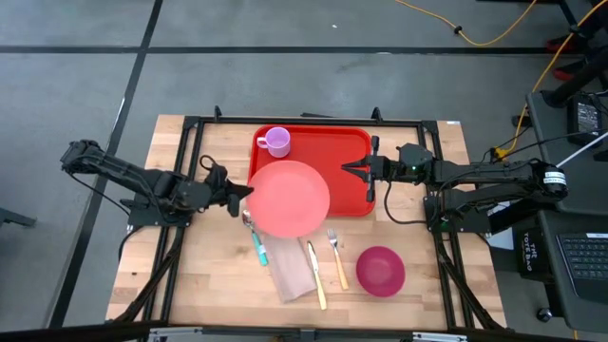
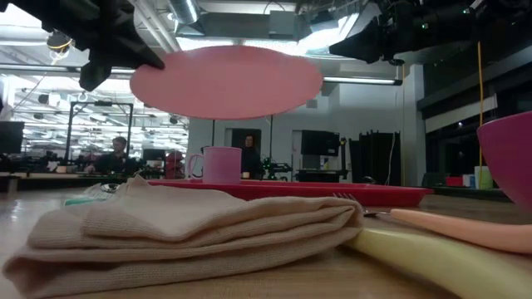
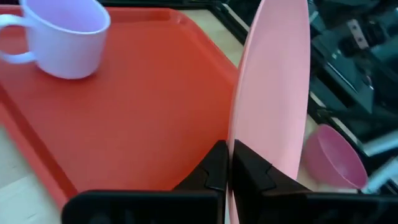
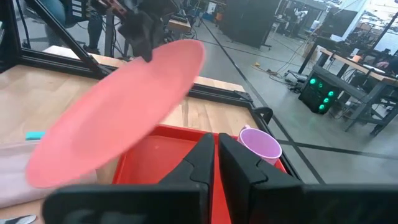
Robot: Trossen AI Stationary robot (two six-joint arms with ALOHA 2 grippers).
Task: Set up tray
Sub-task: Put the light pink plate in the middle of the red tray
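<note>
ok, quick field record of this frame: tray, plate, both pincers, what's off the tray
tray: red, flat on table
on tray: lilac cup, far left corner
plate: pink, lifted in the air, over tray's near-left edge
left pincer: shut on plate rim
right pincer: shut, empty, above tray's right side
off tray: napkin, fork, knife, spoon, pink bowl

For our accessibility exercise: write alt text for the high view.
The left gripper holds a pink plate over the near edge of a red tray carrying a mug. The right gripper, shut, hovers above the tray. Cutlery, a napkin and a bowl lie nearby.
</note>
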